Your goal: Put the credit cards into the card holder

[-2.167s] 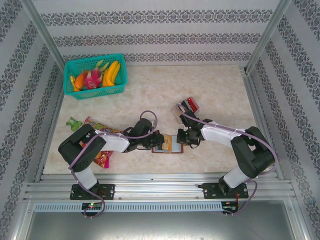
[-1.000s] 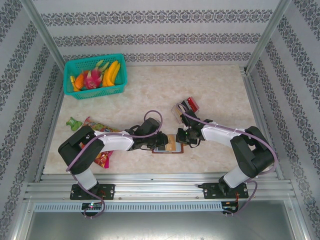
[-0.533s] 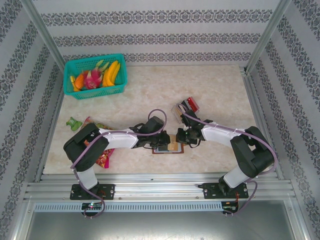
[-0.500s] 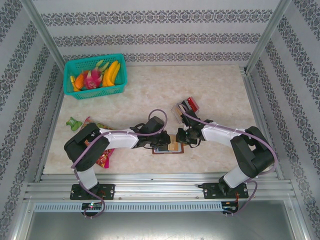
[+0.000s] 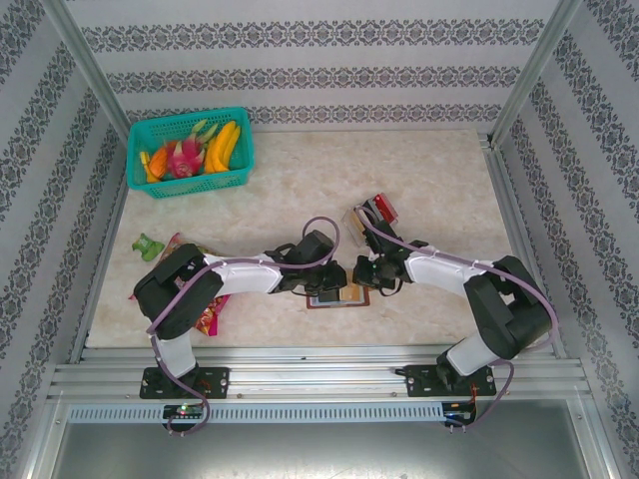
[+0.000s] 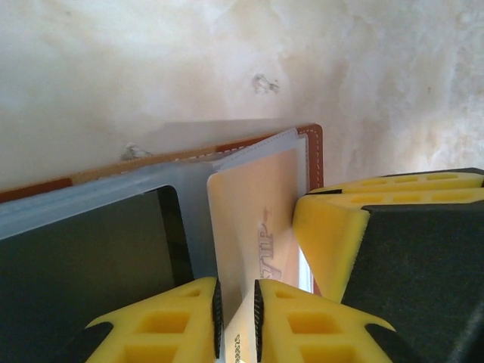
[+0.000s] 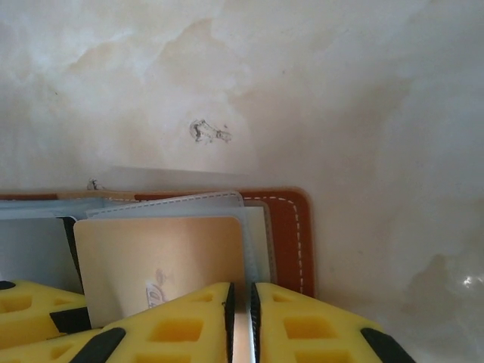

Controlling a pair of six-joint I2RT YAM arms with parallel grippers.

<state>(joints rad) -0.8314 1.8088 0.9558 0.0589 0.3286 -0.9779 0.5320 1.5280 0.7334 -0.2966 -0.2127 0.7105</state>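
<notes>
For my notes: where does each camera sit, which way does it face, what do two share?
Top external: above, behind; looks down on pale marbled table; left arm, right arm.
Left wrist: looks down past left gripper, part open at tan plastic card.
Right wrist: looks down past right gripper, part open at clear sleeve of brown leather card holder.
Shared: both wrist views show card, holder.

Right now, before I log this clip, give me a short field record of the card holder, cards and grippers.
holder: brown leather card holder, open on the marble table
card in play: tan credit card, far end inside a clear sleeve
left gripper: part open at the tan credit card's near edge
right gripper: part open at the clear sleeve's edge
stowed: black card in the neighbouring sleeve
</notes>
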